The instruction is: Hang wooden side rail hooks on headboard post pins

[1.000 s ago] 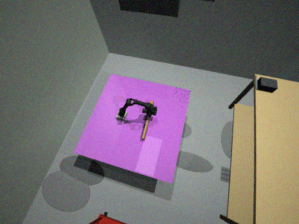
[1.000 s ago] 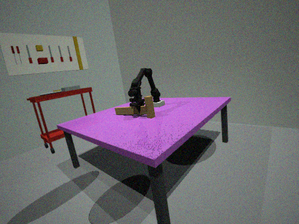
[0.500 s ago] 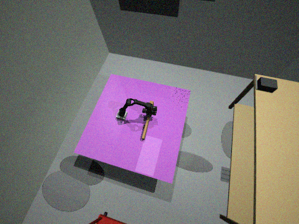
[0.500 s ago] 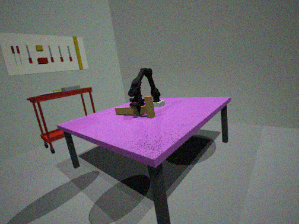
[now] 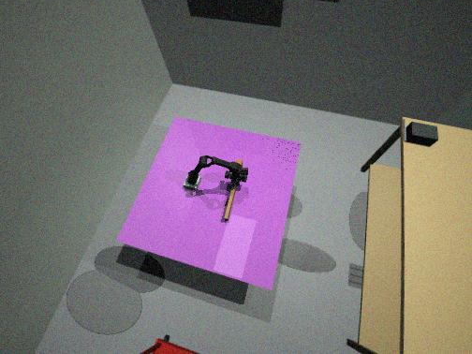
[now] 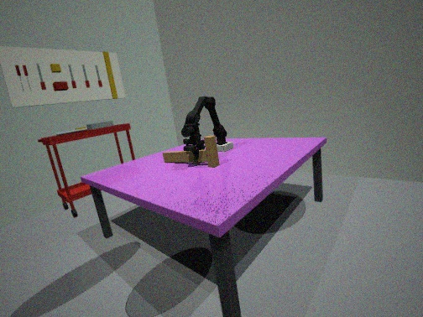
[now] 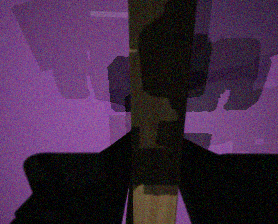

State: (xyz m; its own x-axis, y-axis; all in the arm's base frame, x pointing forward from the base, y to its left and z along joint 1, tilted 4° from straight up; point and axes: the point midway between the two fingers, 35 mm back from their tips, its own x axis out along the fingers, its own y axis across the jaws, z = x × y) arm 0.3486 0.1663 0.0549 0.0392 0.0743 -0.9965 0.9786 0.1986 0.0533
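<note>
The wooden side rail [image 5: 229,205] [image 6: 175,157] [image 7: 155,205] runs lengthwise to the headboard post [image 5: 239,162] [image 6: 211,152], which stands upright on the table. My gripper [image 6: 194,158] [image 7: 149,134] is shut on the rail, its fingers on both sides of it, near the post end. The rail's post end meets or comes very near the post in the exterior view; I cannot tell whether they touch. The rail's far end is low, at or just above the table top. The steel hooks, the slot and the pins are hidden or too small to see.
The purple table [image 5: 159,210] [image 6: 268,158] bears the arm's pale base [image 5: 186,186] [image 6: 227,147], to the side of the rail. A red cart [image 6: 86,133] stands beyond the table. A wooden bench [image 5: 435,233] stands off to the right in the top view.
</note>
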